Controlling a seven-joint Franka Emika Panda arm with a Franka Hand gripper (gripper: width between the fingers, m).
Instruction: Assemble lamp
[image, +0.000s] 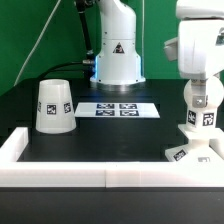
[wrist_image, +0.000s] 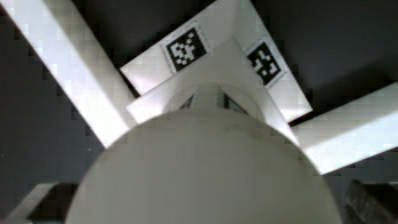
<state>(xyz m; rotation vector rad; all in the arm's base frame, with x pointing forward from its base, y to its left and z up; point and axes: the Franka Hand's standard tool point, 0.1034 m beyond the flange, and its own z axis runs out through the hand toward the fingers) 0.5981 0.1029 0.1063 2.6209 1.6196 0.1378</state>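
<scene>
Hugging corner wall (image: 100, 178): base (image: 190, 152), bulb (wrist_image: 205, 165); shade (image: 53, 105) apart

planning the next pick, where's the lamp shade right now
In the exterior view the shade stands on the table at that view's left, just left of the marker board.

The marker board (image: 118, 108) lies flat on the black table (image: 100, 140), edged by a white rail (image: 60, 180); the backdrop (image: 22, 30) seems green.

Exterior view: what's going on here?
The white two-finger gripper hangs open around the round white bulb. The bulb stands upright on the low square white base at the exterior view's right. The white cone-shaped shade sits apart at the exterior view's left, not yet fitted.
</scene>
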